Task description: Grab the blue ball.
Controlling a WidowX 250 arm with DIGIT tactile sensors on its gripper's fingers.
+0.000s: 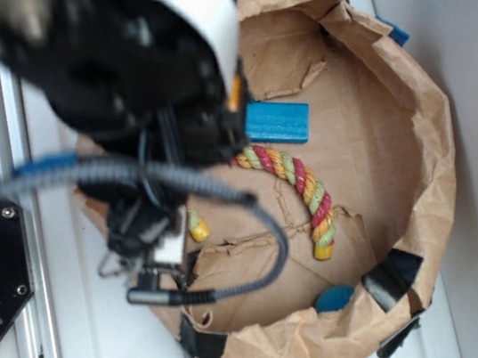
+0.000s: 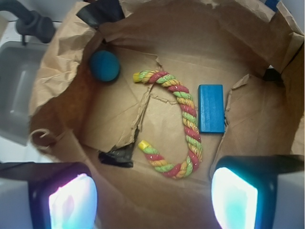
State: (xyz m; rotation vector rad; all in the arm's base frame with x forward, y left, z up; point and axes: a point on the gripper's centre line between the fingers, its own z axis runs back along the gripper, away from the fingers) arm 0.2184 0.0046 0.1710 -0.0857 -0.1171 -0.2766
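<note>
Arm (image 1: 114,63) hangs over the left part of a brown paper bag (image 1: 392,120) whose walls are rolled down into a shallow tub, w/ a grey cable (image 1: 223,190) looping off the arm across the bag floor. In the exterior view the arm's dark bulk and white cover block most of the bag's left side. Gripper (image 2: 152,195) points down into the bag; wrist view shows its two fingers at the bottom corners, well apart, nothing btwn them but bare paper, so it's released and empty.

Blue ball (image 2: 104,66) sits on the bag floor tight against the wall, in a corner near a patch of black tape (image 2: 102,12). In the exterior view it's half hidden behind the near wall (image 1: 335,298). It is well apart from the gripper.

Rope toy (image 2: 183,124), red/yellow/green twist, curves in a C across the floor middle. Blue block (image 2: 211,108) lies flat just beside the rope's outer curve; can't tell if touching. Ball is near one rope end, not touching.
</note>
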